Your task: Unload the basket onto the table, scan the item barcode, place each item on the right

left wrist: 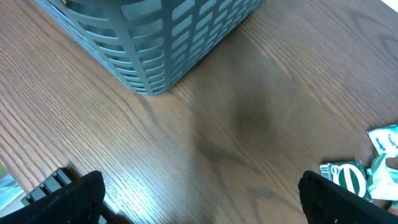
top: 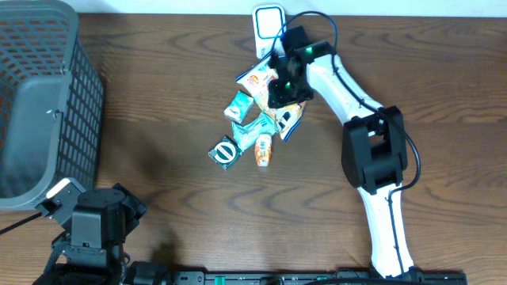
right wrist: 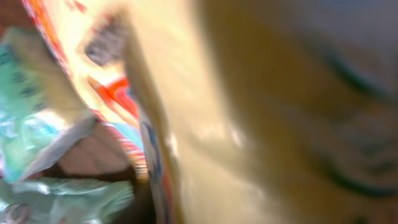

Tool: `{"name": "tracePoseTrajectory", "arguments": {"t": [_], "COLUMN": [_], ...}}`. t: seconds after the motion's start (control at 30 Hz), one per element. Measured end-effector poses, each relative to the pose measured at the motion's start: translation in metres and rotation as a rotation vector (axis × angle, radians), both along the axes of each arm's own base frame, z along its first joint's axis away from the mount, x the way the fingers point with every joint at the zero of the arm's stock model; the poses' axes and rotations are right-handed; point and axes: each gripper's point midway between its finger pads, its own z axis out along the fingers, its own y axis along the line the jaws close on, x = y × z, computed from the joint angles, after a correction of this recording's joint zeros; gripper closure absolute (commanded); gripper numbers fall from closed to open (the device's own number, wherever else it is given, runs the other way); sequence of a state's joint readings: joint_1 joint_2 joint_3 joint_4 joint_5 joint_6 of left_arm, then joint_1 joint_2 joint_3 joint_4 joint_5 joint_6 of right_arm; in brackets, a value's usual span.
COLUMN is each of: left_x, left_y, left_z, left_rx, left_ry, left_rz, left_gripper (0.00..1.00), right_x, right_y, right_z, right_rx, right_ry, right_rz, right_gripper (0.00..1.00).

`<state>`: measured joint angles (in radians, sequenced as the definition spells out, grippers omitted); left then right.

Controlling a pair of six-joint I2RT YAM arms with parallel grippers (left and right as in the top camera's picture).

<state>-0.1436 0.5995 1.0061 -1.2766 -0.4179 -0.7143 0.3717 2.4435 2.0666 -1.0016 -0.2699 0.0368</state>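
The snack packets (top: 255,119) lie in a heap on the desk (top: 174,71), just below the white scanner (top: 268,20). The right end effector (top: 285,89) is down on the heap to pick one for scanning. Its camera is blurry, so I cannot tell if it grips anything. The left end effector (left wrist: 199,199) sits wide open and empty by the basket (left wrist: 155,43), out of the way.

Soft even light; blurry right-wrist view

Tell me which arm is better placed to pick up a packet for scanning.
Right. The right gripper is right at the pile of packets; the left gripper hangs open beside the basket, far from them.
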Motion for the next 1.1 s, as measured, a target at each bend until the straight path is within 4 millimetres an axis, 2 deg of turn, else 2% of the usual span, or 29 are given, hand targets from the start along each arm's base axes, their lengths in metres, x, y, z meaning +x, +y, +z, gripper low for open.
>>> {"name": "tracePoseTrajectory", "arguments": {"t": [0.1, 0.33, 0.43, 0.53, 0.7, 0.77, 0.83, 0.9, 0.97, 1.1], "left_x": [0.000, 0.000, 0.000, 0.000, 0.000, 0.000, 0.000, 0.000, 0.000, 0.000], "left_y": [0.000, 0.000, 0.000, 0.000, 0.000, 0.000, 0.000, 0.000, 0.000, 0.000], "left_z": [0.000, 0.000, 0.000, 0.000, 0.000, 0.000, 0.000, 0.000, 0.000, 0.000], "left_rx": [0.000, 0.000, 0.000, 0.000, 0.000, 0.000, 0.000, 0.000, 0.000, 0.000], "left_ry": [0.000, 0.000, 0.000, 0.000, 0.000, 0.000, 0.000, 0.000, 0.000, 0.000], "left_rz": [0.000, 0.000, 0.000, 0.000, 0.000, 0.000, 0.000, 0.000, 0.000, 0.000], "left_gripper": [0.02, 0.02, 0.02, 0.02, 0.02, 0.02, 0.02, 0.02, 0.02, 0.03], "right_x": [-0.003, -0.004, 0.008, 0.037, 0.089, 0.105, 0.117, 0.127, 0.135, 0.140], "right_y": [0.010, 0.011, 0.013, 0.012, -0.002, -0.005, -0.002, 0.004, 0.009, 0.014], "right_z": [0.013, 0.019, 0.033, 0.068, 0.153, 0.178, 0.193, 0.201, 0.200, 0.172], "right_rx": [0.004, 0.043, 0.128, 0.266, 0.465, 0.527, 0.582, 0.635, 0.672, 0.690], "right_ry": [-0.020, 0.022, 0.017, -0.068, -0.288, -0.359, -0.406, -0.436, -0.438, -0.353], "right_rz": [-0.002, -0.064, -0.104, -0.146, -0.237, -0.265, -0.288, -0.308, -0.335, -0.406], "right_gripper": [0.99, 0.99, 0.99, 0.99, 0.99, 0.99, 0.99, 0.99, 0.99, 0.99]}}
